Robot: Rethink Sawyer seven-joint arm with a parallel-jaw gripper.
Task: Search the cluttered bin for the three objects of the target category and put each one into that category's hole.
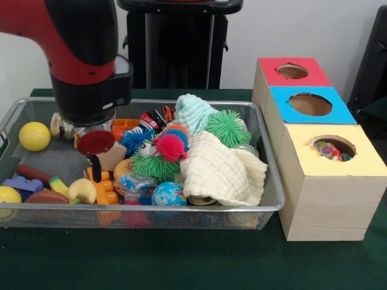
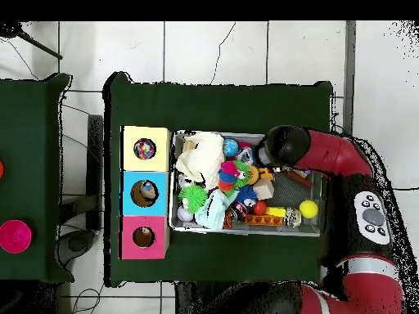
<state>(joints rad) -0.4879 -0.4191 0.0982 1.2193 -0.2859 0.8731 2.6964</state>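
In front view only, end effector (image 1: 95, 171) tips

Yellow ball (image 1: 34, 136), green spiky ball (image 1: 227, 128), cream cloth (image 1: 216, 171), blue-topped box (image 1: 309, 104)

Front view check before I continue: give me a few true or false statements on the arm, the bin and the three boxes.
1. The gripper is above the wire-mesh bin. True.
2. The yellow-topped box stands farthest from the camera. False: it is nearest; the red-topped box is farthest.
3. Something multicoloured shows inside the yellow-topped box's hole. True.
4. A cream cloth lies at the bin's end next to the boxes. True.
5. The yellow ball sits on the blue-topped box. False: it lies in the bin, at the end away from the boxes.
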